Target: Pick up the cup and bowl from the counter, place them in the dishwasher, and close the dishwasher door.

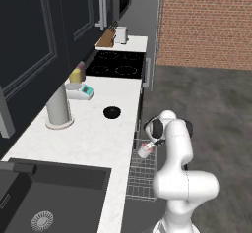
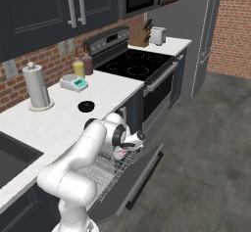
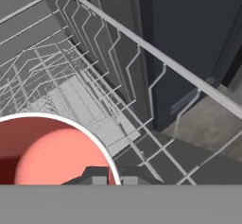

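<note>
The gripper (image 3: 109, 176) pinches the rim of the cup (image 3: 52, 152), holding it tilted just above the wire rack (image 1: 142, 170) of the open dishwasher (image 2: 135, 177), while the black bowl (image 1: 112, 112) sits on the counter (image 1: 93, 133) near the grey cylinder (image 1: 58, 108).

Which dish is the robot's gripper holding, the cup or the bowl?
The cup, pale outside and pink inside, held over the dishwasher rack. The black bowl sits on the counter.

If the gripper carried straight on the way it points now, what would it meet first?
Most likely the wire rack of the open dishwasher. The gripper, jaws shut on the cup rim, looks down into the rack; depth is hard to judge.
</note>
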You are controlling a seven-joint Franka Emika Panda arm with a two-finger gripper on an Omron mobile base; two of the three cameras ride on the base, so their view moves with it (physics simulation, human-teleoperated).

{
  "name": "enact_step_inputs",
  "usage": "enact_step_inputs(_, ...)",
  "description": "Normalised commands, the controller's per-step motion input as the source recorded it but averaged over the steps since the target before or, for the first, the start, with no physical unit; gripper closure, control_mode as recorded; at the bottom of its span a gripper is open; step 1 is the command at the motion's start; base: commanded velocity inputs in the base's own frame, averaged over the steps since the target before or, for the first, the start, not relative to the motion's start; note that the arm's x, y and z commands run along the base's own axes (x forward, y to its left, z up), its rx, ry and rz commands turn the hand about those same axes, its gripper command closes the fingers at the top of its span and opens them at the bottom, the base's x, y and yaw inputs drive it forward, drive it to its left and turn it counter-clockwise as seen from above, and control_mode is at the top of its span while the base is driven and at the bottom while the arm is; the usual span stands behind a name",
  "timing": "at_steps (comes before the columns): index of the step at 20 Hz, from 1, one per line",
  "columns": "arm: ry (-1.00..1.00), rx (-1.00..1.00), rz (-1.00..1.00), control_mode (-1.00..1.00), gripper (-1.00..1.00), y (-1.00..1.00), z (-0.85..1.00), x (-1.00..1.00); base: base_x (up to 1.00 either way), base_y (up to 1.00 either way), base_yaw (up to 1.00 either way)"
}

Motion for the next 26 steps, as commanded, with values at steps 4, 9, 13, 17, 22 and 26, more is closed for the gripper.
enact_step_inputs(4,0.00,0.00,0.04,-1.00,1.00,-0.02,-0.01,-0.20,0.00,0.00,0.00)
enact_step_inputs(9,-0.01,0.02,0.02,-1.00,1.00,-0.09,0.07,-0.33,0.00,0.00,0.00)
enact_step_inputs(13,-0.05,0.14,0.03,-1.00,1.00,-0.02,0.48,-0.62,0.00,0.00,0.00)
enact_step_inputs(17,0.02,0.21,0.00,-1.00,1.00,0.20,0.21,-0.76,0.00,0.00,0.00)
enact_step_inputs(22,0.05,0.14,0.00,-1.00,1.00,0.61,-0.13,-0.37,0.00,0.00,0.00)
enact_step_inputs(26,0.01,0.04,0.00,-1.00,1.00,0.55,-0.28,0.27,0.00,0.00,0.00)
